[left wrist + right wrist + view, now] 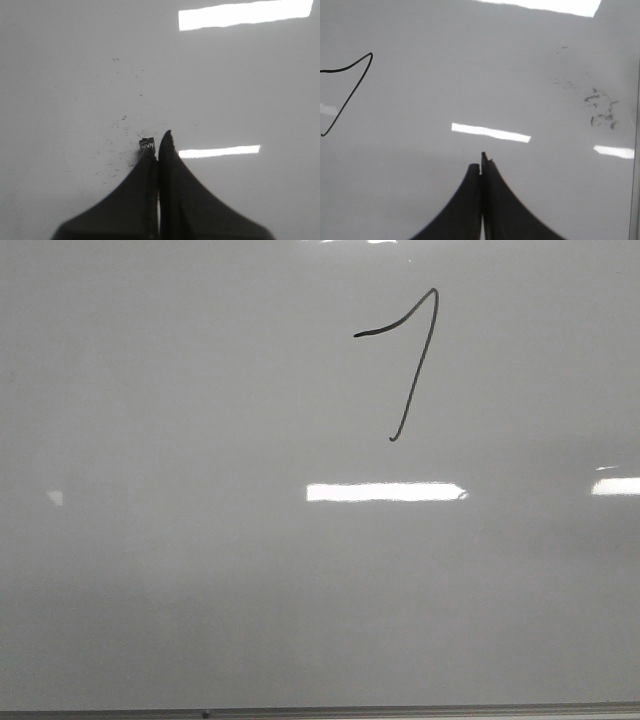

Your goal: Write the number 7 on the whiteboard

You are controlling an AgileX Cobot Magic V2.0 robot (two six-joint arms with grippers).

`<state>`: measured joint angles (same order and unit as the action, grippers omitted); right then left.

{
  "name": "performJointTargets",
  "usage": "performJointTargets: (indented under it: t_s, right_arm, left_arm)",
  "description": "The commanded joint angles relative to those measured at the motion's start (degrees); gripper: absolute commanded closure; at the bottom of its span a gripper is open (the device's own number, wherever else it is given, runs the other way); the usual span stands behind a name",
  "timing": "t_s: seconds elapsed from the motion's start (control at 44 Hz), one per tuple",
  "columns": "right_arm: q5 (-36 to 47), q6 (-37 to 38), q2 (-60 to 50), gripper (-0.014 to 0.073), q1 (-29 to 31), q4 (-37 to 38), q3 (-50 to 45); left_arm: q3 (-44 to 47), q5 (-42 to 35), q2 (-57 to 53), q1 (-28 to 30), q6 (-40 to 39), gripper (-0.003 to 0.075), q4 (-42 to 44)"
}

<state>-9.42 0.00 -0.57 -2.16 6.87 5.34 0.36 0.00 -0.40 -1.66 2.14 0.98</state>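
Note:
The whiteboard (200, 570) is a glossy pale grey board that fills the front view. The number 7 (418, 368) is a thin dark stroke at its upper middle right, with a wavy top bar, a peak and a long slanted stem. No gripper shows in the front view. My left gripper (159, 142) is over bare whiteboard (75, 75), jaws pressed together; a small black tab with white letters (147, 145) sits at one fingertip. My right gripper (481, 162) is shut over the whiteboard (470, 90), well away from the number 7 (351, 95).
A thin grey metal edge (320, 712) runs along the board's bottom. Faint dark smudges (117, 125) lie near the left fingers, and more smudges (600, 107) lie near the board's side edge (636, 150). Bright rectangular light reflections (385, 492) cross the board.

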Motion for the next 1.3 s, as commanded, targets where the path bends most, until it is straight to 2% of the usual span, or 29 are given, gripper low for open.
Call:
performJointTargets:
  t_s: [0.0,0.114,0.318,0.477,0.818,1.273]
  right_arm:
    - [13.1,0.0,-0.8,0.0662,0.6,1.0,-2.6]
    - [20.1,0.3,-1.1,0.0662,0.9,0.9,-6.9]
    - [17.6,0.4,-1.1,0.0662,2.2,-0.6,-6.7]
    - [15.0,0.8,-1.1,0.0662,2.5,-6.9,-6.7]
    - [11.4,0.8,-1.1,0.0662,2.5,-6.9,-6.7]
    - [13.3,0.8,-1.1,0.0662,2.5,-6.9,-6.7]
  left_arm:
    - [0.8,-4.5,-0.7,0.1,-0.2,0.0741,0.0]
    - [0.8,-4.5,-0.7,0.1,-0.2,0.0741,0.0]
    - [0.8,-4.5,-0.7,0.1,-0.2,0.0741,0.0]
    - [0.8,-4.5,-0.7,0.1,-0.2,0.0741,0.0]
    - [0.8,-4.5,-0.7,0.1,-0.2,0.0741,0.0]
    - [0.8,-4.5,-0.7,0.1,-0.2,0.0741,0.0]
